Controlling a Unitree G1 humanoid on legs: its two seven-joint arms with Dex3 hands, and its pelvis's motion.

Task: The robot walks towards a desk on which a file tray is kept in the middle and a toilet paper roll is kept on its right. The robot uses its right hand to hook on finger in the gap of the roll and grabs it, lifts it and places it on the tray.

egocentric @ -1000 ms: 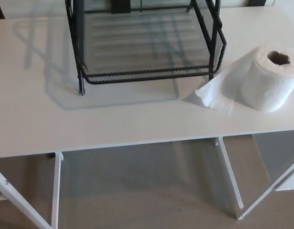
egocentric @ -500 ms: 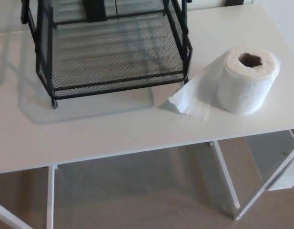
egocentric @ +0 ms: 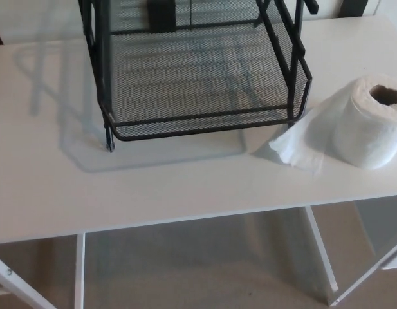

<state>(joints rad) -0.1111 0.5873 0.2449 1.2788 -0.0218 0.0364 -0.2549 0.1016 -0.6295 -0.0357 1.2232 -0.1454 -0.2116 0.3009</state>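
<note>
— White desk (egocentric: pixel 153 187) first, since it fills most of the head view, with pale floor showing under its front edge. What sits on it?

— 2 things. The black mesh file tray (egocentric: pixel 198 122) stands at the middle, its low front lip facing the robot, so a thing can be set down into it from this side. I take the tray as my landmark.

— And the toilet paper roll (egocentric: pixel 372 122)?

— Right of the tray, close to it but not touching, standing on end. Its hollow core (egocentric: pixel 386 94) opens upward, which I judge suits the plan: 1 finger can drop into that gap from above and hook it.

— Anything between roll and tray?

— A loose tail of paper (egocentric: pixel 295 145) trails from the roll toward the tray's front right corner and lies flat on the desk. It may drag or snag on the mesh during the lift; that is a guess.

— The hands?

— Neither shows. Left and right are both out of the picture, so I cannot say whether either is spread, clenched or holding anything.

— So the stage?

— Approach, by my reading. The roll is untouched, on the desk and not yet in the tray.
</note>
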